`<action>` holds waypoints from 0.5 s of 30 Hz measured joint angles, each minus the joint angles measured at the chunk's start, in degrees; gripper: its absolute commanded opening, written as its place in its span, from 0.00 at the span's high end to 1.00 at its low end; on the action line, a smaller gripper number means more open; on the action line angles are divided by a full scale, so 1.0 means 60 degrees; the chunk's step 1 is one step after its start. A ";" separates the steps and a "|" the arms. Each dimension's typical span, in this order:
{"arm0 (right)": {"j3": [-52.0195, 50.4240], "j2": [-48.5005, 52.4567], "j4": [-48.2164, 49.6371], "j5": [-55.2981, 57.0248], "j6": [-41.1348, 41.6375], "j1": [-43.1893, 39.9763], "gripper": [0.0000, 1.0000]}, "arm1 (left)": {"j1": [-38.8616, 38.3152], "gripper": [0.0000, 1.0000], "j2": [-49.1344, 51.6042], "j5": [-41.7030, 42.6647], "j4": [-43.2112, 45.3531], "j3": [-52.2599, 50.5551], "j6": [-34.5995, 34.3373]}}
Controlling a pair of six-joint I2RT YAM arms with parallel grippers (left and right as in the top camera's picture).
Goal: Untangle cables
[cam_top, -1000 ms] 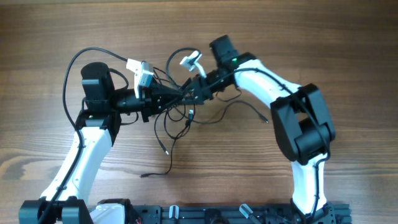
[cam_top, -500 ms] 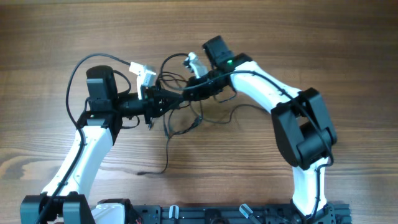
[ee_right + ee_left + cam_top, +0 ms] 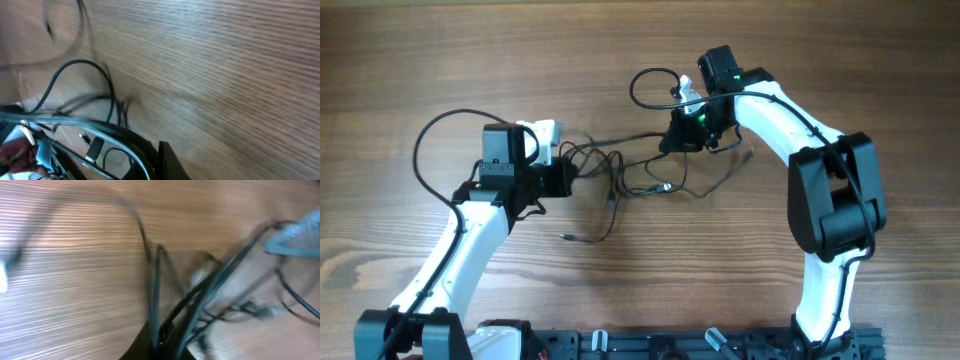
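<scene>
Thin black cables [image 3: 620, 178] with small plug ends lay tangled on my brown wooden table [image 3: 410, 60], strung between the two arms near the middle. I saw the left gripper [image 3: 568, 178] pinched closed on a bundle of strands at the tangle's left end; its wrist view was blurred but showed cords fanning out from the jaws. The right gripper [image 3: 678, 140] was clamped closed on a strand at the upper right end, and one loose tail trailed toward the robot's base.
</scene>
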 measured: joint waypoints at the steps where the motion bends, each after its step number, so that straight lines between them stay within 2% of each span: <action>1: 0.0000 0.0000 0.0004 0.0007 -0.0004 -0.0044 0.96 | 0.0007 0.93 0.0000 -0.0372 0.0018 0.0000 -0.0102; 2: 0.0000 0.0000 0.0004 -0.0011 -0.0004 -0.0066 0.96 | 0.0007 0.91 0.0000 -0.0623 0.0066 0.0000 -0.0168; 3: 0.0000 0.0000 0.0015 -0.0058 -0.0004 -0.0084 0.96 | 0.0011 0.76 0.0000 -0.0831 0.0211 0.0000 -0.0204; 4: 0.0000 0.0000 0.0047 -0.0025 -0.0011 -0.0117 0.96 | 0.0011 0.42 0.0000 -0.1045 0.0419 0.0000 -0.0255; 7: -0.0004 0.0004 0.0157 0.0408 -0.0007 -0.0798 0.96 | 0.0426 0.17 -0.0007 -0.2142 0.1209 0.0000 -0.0335; 9: -0.0004 0.0004 0.0255 0.0623 -0.0004 -0.1184 0.96 | 0.0601 0.11 -0.0018 -0.2342 0.1781 0.0018 -0.0397; 13: -0.0004 0.0004 0.0361 0.0685 -0.0004 -0.1129 0.96 | 0.0583 0.11 -0.0022 -0.1701 0.1698 0.0018 -0.0448; 15: -0.0004 0.0004 0.0441 0.0699 -0.0004 -0.1053 0.96 | 0.0583 0.00 -0.0022 -0.0991 0.1158 0.0029 -0.0594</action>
